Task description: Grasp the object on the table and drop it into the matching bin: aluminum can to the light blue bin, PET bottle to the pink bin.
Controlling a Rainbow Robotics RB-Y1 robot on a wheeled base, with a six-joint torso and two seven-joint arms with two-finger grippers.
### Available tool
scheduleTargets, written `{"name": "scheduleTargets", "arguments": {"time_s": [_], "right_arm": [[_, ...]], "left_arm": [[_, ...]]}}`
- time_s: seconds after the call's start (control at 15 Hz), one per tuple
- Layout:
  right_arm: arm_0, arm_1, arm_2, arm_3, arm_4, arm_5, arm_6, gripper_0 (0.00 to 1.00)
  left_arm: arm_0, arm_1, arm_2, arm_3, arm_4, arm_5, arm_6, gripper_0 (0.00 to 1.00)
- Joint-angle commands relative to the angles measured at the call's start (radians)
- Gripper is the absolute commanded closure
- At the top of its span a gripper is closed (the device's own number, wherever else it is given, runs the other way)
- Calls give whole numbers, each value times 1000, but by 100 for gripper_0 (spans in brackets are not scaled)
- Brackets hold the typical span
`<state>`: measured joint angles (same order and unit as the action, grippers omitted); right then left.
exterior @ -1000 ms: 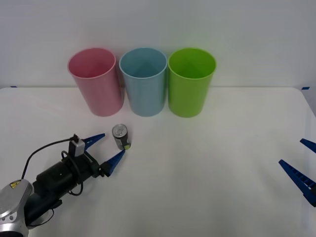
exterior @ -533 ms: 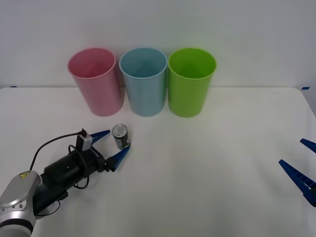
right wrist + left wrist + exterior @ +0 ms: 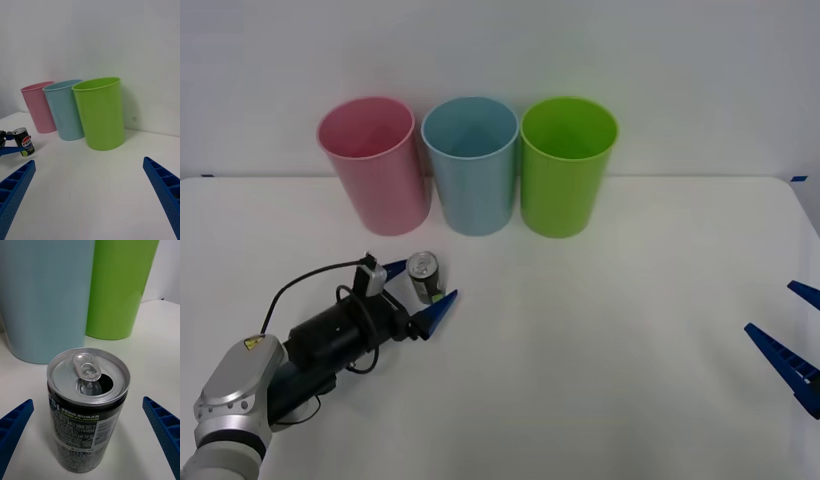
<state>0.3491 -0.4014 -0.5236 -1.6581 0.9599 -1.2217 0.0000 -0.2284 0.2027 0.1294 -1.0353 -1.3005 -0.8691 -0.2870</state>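
Straddling the aluminum can (image 3: 423, 277), which stands upright just in front of the light blue bin (image 3: 471, 165), the left gripper (image 3: 420, 296) has jaws wide open, empty; an uneven squeeze could topple it.

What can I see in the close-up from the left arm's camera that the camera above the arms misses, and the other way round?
Only the left wrist view shows the can's opened top, with its pull tab and mouth hole, and the small print on its side. Only the front view shows the pink bin, the front part of the left arm, and the right pincer open at the table's right edge. Both show the can upright between the left pincer's open blue fingers, with the light blue bin and the lime green bin behind it.
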Motion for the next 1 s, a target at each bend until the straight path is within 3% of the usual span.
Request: {"name": "scheduleTargets", "arguments": {"time_s": [0.07,0.53,0.6,0.67,0.73,1.0], "right_arm": [[0,0,0,0,0,0,0,0],[0,0,0,0,0,0,0,0],[0,0,0,0,0,0,0,0],[0,0,0,0,0,0,0,0],[0,0,0,0,0,0,0,0],[0,0,0,0,0,0,0,0]], "left_arm": [[0,-5,-10,0,0,2,-3,0],[0,-6,-14,0,0,12,-8,0],[0,-6,-14,0,3,12,-11,47],[0,-6,-14,0,6,12,-12,79],[0,-6,-14,0,10,12,-14,99],[0,-6,-14,0,13,13,-20,100]]}}
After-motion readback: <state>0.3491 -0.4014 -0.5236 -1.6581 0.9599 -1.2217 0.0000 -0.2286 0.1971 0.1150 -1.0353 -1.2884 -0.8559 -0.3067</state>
